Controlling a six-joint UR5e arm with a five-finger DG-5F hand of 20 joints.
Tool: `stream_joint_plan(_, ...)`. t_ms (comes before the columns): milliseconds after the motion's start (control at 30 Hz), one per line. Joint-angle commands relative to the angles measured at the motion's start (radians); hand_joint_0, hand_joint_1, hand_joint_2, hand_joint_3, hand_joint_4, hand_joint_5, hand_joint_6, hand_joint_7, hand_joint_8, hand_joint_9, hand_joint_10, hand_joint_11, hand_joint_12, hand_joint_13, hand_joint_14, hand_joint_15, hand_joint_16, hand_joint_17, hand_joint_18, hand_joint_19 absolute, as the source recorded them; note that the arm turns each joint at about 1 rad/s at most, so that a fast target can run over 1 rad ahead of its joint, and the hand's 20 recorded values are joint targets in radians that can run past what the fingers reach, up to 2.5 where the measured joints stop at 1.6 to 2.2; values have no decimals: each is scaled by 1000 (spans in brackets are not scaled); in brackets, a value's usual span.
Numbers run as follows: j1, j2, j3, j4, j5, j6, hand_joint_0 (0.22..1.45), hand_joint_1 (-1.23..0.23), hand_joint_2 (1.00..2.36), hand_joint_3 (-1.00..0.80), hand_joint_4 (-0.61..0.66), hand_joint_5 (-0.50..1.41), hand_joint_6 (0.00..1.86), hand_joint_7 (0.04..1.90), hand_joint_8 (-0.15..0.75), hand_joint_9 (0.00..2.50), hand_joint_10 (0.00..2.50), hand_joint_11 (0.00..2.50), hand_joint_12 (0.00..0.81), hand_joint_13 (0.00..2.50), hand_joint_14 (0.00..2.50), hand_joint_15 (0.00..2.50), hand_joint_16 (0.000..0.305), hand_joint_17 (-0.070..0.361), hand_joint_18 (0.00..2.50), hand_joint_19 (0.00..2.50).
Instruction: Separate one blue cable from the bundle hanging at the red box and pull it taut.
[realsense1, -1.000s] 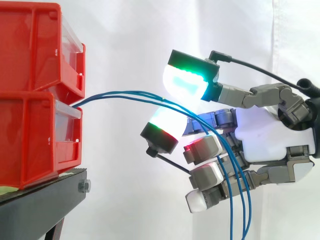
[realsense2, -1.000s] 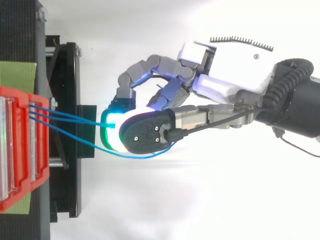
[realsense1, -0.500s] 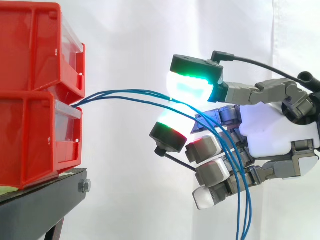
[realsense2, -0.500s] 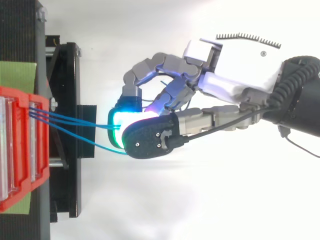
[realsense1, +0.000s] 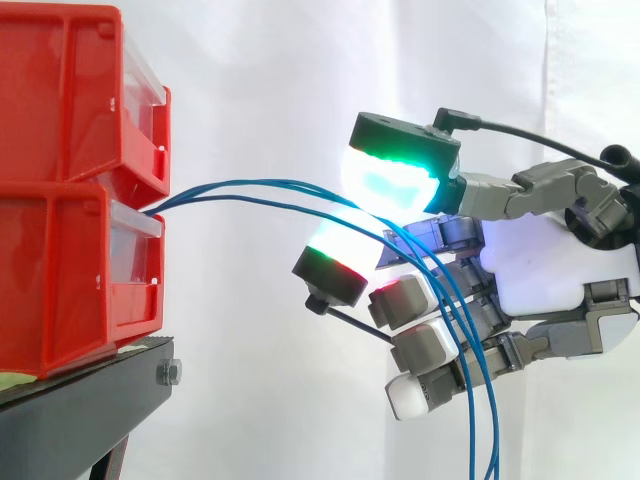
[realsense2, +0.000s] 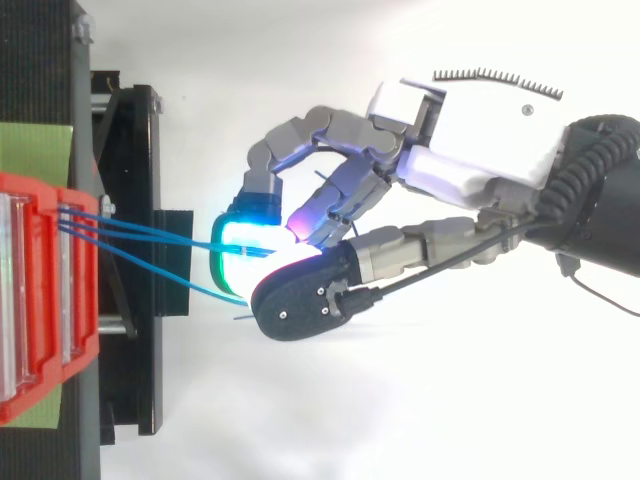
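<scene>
Curled loosely round the blue cables (realsense1: 250, 184) – hand (realsense1: 545, 265) at 3 o'clock of the red box (realsense1: 70, 270), pads (realsense1: 385, 175) bracketing strands, likely to single one out – slack drooping toward 6 o'clock, not yet taut.

Bright, flat light (whites blown out)

Against the white curtain (realsense1: 260, 80), blue cables (realsense1: 230, 190) are running from the red bins (realsense1: 60, 270) on the black stand (realsense1: 90, 395) to the grey-and-white hand (realsense1: 550, 270), whose pads (realsense1: 385, 180) are glowing cyan edged green, one red, others white.
</scene>
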Motion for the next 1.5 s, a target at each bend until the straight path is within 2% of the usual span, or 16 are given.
stream_joint_plan(0,2,-1,-1,1,6,11,581,-609,1000,-500,74,-190,926,949,271,1092,20,1240,351,979,29,1010,48,108,654,649)
stream_joint_plan(100,2,-1,0,-1,5,15,564,-522,1000,-500,79,-191,922,956,273,1089,18,1236,357,981,28,1011,49,111,651,665)
stream_joint_plan(233,2,-1,-1,-1,5,15,560,-498,1000,-500,79,-191,920,952,278,1093,20,1234,358,980,28,1014,50,112,643,667)
stream_joint_plan(333,2,-1,-1,-1,5,15,599,-539,1000,-500,74,-192,919,962,272,1089,19,1242,350,976,28,1010,49,110,636,666)
stream_joint_plan(500,4,-1,0,-1,5,15,633,-683,1014,-329,63,-194,931,1016,270,1078,19,1234,350,979,28,1006,49,110,647,655)
stream_joint_plan(633,2,1,0,-1,6,15,655,-744,1018,-286,24,-201,946,1012,262,1051,18,1226,348,976,28,1005,49,109,649,645)
stream_joint_plan(800,4,-1,0,-1,6,15,702,-794,1010,-385,-11,-211,956,977,250,1021,19,1219,336,959,29,1002,48,109,646,632)
stream_joint_plan(1000,4,-1,-1,-1,8,15,722,-825,1000,-500,12,-213,954,918,247,1011,18,1215,335,959,29,985,48,107,646,623)
stream_joint_plan(1400,5,-1,-1,-1,8,15,724,-821,1000,-500,4,-206,947,917,250,1049,18,1222,332,975,30,998,47,106,669,613)
stream_joint_plan(1467,5,1,0,-1,8,17,653,-782,1000,-500,40,-202,943,933,254,1054,18,1232,335,974,30,999,47,106,663,629)
